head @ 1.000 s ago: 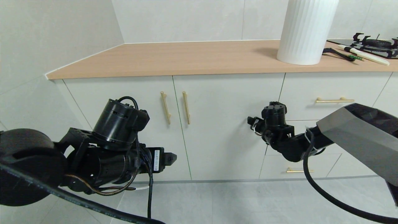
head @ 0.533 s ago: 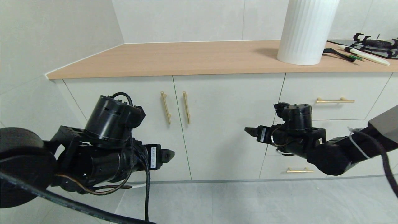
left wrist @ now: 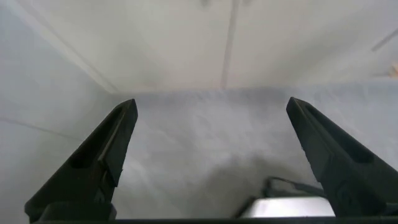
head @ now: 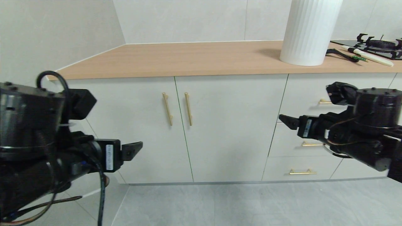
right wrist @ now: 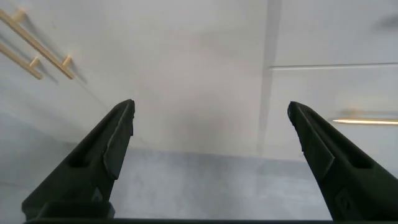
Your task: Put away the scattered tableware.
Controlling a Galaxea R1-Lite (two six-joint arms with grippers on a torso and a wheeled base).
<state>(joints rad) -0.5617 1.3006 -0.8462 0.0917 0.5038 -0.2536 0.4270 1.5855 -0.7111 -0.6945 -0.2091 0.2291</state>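
Observation:
The scattered tableware lies at the far right of the wooden countertop (head: 188, 59): a black-handled utensil (head: 342, 54) and a white-handled utensil (head: 369, 56) with a small green piece (head: 358, 57) between them. Both grippers hang low in front of the cabinets, far from those items. My left gripper (head: 134, 148) is at the left, open and holding nothing; between its fingers (left wrist: 112, 155) the left wrist view shows the floor. My right gripper (head: 285, 120) is at the right, in front of the drawers, also open (right wrist: 211, 109) with nothing in it.
A tall white ribbed container (head: 309, 31) stands on the counter beside the utensils. A gas hob (head: 381, 44) is at the far right. Below are two cabinet doors with gold handles (head: 177, 108) and drawers (head: 303, 172). Grey tiled floor (head: 220, 204) lies in front.
Both arms have swung outward: the left gripper moved left and nearer the camera, and the right gripper moved right and up, turning level. The counter items have not moved.

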